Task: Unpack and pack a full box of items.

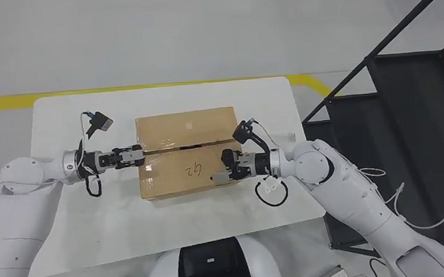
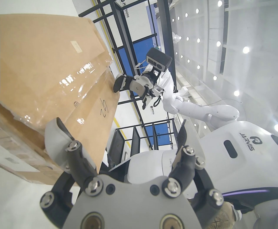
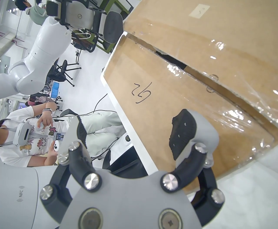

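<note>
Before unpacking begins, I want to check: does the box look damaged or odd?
Yes. On the brown cardboard box, the two top flaps do not meet cleanly: a dark gap shows along the middle seam, and the clear tape over it is wrinkled.

left gripper (image 1: pixel 137 156) fingers spread | right gripper (image 1: pixel 224 167) spread (both facing inward)

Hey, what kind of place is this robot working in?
Most likely a robotics lab or test hall, not a home: a yellow painted line runs along the pale grey floor, a black metal rack stands beside the white table, and round ceiling lights sit high overhead.
</note>
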Robot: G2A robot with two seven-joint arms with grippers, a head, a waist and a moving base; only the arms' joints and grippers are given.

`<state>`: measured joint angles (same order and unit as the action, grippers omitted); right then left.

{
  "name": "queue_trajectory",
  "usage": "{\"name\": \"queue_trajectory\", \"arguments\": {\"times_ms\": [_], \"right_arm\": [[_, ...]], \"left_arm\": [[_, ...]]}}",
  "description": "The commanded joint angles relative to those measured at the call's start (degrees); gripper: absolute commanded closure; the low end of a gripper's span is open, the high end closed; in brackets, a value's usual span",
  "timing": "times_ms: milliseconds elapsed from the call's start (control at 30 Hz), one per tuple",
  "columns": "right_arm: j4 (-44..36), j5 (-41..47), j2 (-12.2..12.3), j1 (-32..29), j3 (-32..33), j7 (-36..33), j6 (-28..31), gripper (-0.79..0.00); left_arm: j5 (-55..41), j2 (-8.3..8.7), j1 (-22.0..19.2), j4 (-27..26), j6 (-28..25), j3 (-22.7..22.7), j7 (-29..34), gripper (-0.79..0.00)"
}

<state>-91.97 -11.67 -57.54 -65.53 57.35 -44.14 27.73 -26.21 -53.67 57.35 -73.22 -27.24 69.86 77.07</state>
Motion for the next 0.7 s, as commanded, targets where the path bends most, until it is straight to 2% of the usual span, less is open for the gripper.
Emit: {"name": "queue_trajectory", "arguments": {"times_ms": [0,233,500,667], "right_arm": [[0.0,-0.1,0.0,-0.2,0.2,0.2,-0.1,-0.785],[-0.4,0.6,0.3,-1.6,1.9,1.1,0.8,-0.785],[-1.8,1.3,1.4,-5.8,6.3,1.9,2.6,-0.785],[-2.2,0.9,2.1,-8.9,9.5,3.5,2.7,-0.785]], "left_arm": [[0.6,0.13,0.4,0.6,-0.9,0.1,-0.9,-0.785],[-1.4,-0.25,-0.3,1.3,-1.0,-1.1,-1.7,-0.785],[1.1,-0.82,-1.8,1.2,3.9,-3.2,-5.4,-0.785],[1.9,-0.94,-2.0,0.6,5.1,-3.8,-5.7,-0.785]]}}
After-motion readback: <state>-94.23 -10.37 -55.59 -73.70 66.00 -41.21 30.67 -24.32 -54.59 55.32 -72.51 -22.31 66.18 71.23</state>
